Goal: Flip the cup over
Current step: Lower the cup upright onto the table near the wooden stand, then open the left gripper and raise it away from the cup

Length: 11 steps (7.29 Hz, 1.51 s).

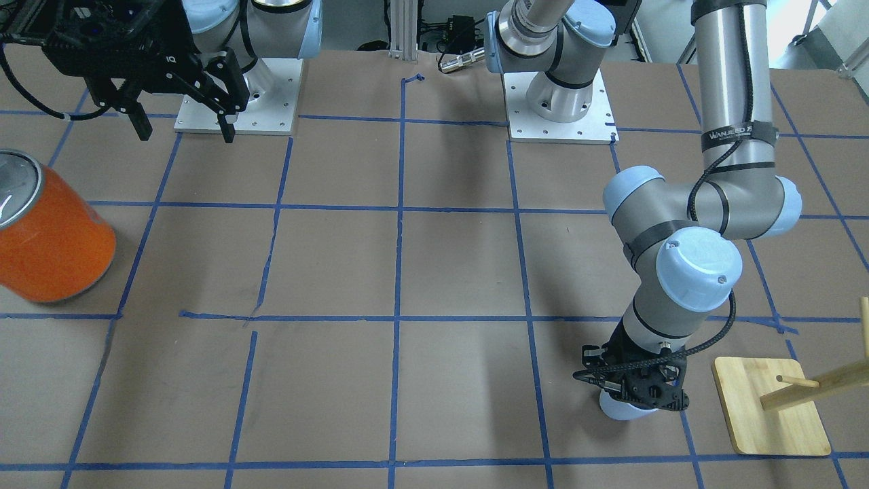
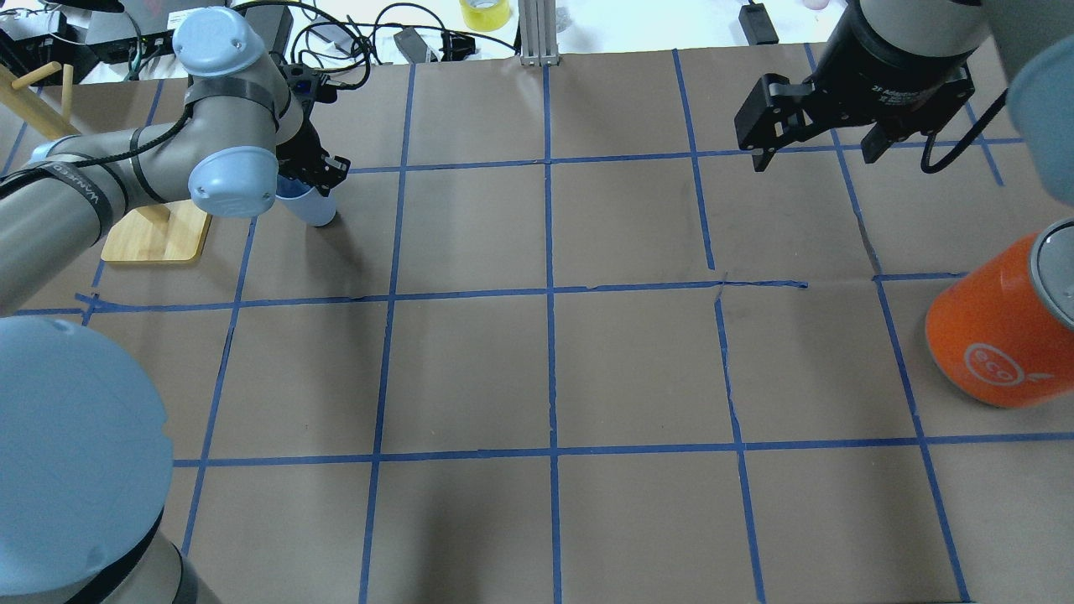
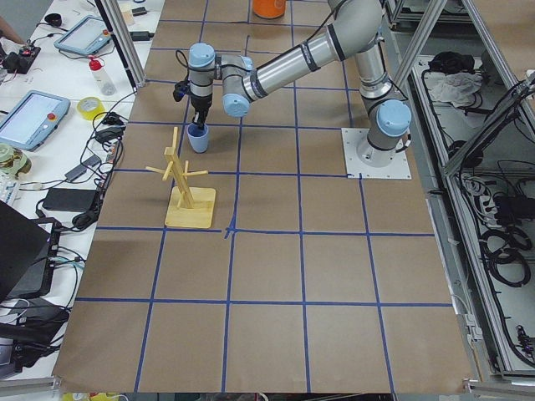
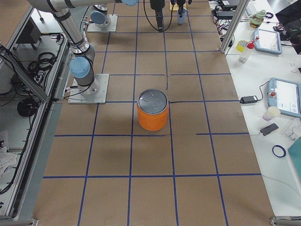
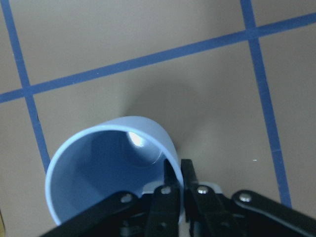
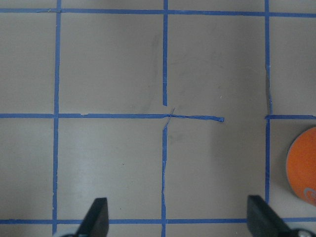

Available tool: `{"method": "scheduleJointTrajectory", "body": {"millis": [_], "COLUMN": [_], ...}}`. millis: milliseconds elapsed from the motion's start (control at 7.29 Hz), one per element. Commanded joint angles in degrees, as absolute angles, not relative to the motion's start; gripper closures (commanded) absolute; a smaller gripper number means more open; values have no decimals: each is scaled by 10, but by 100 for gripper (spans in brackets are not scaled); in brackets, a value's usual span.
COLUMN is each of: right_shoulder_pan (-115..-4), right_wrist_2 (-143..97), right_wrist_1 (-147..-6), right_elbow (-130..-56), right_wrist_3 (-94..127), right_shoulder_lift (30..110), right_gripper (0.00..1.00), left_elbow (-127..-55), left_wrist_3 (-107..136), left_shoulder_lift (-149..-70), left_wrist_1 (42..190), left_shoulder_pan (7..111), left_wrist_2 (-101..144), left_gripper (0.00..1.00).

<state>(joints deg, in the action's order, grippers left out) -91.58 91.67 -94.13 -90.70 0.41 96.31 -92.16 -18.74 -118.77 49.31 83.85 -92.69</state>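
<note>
Shows the cup mouth-up on the table near the wooden rack, its wall pinched by the left gripper. Finds the right gripper spread wide and empty, well apart from the rack.

The bench is covered in plain brown paper, ruled into large squares by blue tape lines. The cup, at the far left, is pale blue-white outside and a deeper blue inside. The can, at the right, is bright orange with a silver-grey top and a white round "eco" mark on its side. The wooden stand near the cup is light honey-yellow. The left tool and right tool are black. The arms are silver-grey with pale blue caps.
</note>
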Motion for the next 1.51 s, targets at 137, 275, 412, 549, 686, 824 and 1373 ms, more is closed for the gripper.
{"method": "scheduleJointTrajectory", "body": {"millis": [137,275,412,549,686,824,1373], "right_shoulder_pan": [-916,-916,-916,-916,-916,-916,-916], "right_wrist_2": [917,917,917,917,917,917,917], "right_wrist_1": [-941,-941,-941,-941,-941,-941,-941], "right_elbow": [-907,-907,-907,-907,-907,-907,-907], "right_wrist_3": [4,4,4,4,4,4,4], "right_shoulder_lift": [963,963,963,963,963,963,963], "right_gripper": [0,0,0,0,0,0,0], "left_elbow": [-922,-916,-915,-915,-915,-916,-915], "left_wrist_3": [-184,-164,-144,-125,-94,-72,-69], "left_shoulder_lift": [-1148,-1113,-1067,-1022,-978,-936,-875], "left_wrist_1": [541,600,652,688,726,755,786], "left_shoulder_pan": [844,847,852,865,881,902,911], "left_wrist_2": [-932,-933,-933,-933,-934,-969,-969], "left_gripper": [0,0,0,0,0,0,0]}}
